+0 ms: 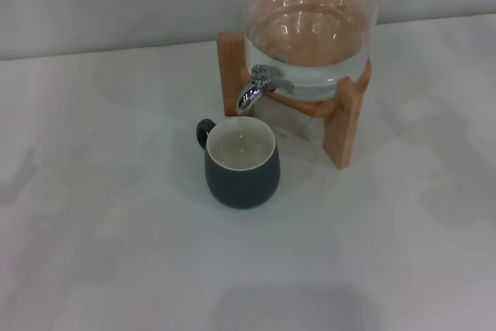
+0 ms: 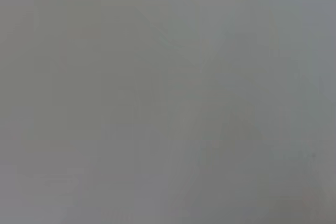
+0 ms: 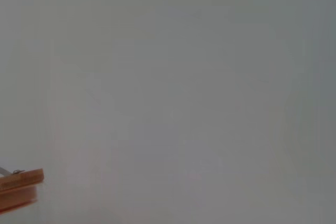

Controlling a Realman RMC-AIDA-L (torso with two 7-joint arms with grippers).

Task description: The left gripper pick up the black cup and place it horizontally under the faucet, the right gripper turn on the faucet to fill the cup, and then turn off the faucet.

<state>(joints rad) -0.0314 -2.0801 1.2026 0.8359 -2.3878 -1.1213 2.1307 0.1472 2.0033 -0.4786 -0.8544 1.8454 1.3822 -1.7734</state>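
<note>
The black cup (image 1: 242, 162) stands upright on the white table, its cream inside showing and its small handle (image 1: 204, 131) pointing to the back left. Its rim sits just below and in front of the chrome faucet (image 1: 256, 87). The faucet is fixed to the clear glass dispenser (image 1: 310, 32), which holds water and rests on a wooden stand (image 1: 345, 118). Neither gripper shows in any view. The left wrist view shows only a plain grey surface. The right wrist view shows a white surface and a corner of the wooden stand (image 3: 20, 187).
The white table (image 1: 101, 191) stretches around the cup and the stand. A pale wall runs along the back edge of the table.
</note>
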